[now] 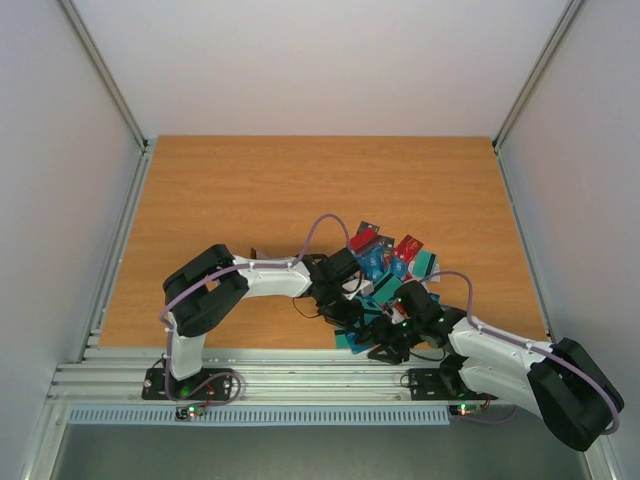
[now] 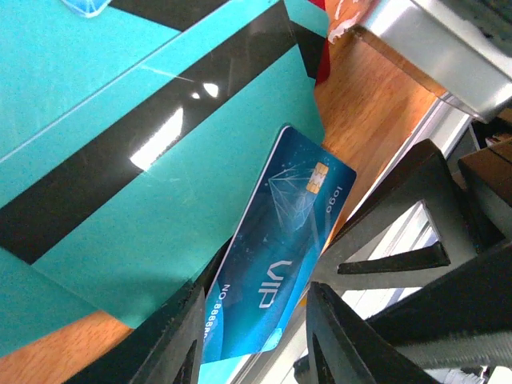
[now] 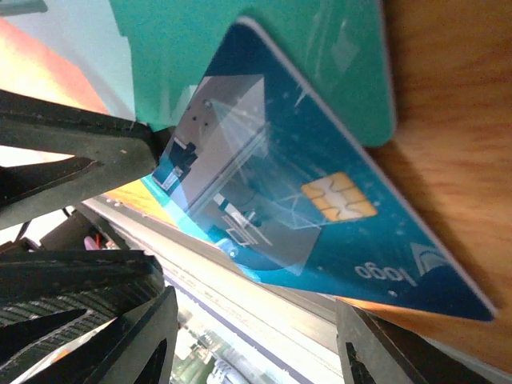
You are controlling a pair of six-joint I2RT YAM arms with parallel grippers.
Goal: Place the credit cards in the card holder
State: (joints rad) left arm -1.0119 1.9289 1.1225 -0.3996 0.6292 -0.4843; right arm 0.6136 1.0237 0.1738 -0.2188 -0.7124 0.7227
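Several credit cards in teal, blue and red lie in a pile at the table's near middle. A blue VIP card with a gold chip lies partly on top of a teal striped card and juts over the table's near edge. My left gripper is open and straddles the card's near end. My right gripper is open just in front of the same blue card, empty. Both grippers meet at the pile, the left and the right. The card holder is hidden.
The aluminium rail runs along the near table edge just below the grippers. The right gripper's black fingers stand close beside the left gripper. White walls enclose the wooden table.
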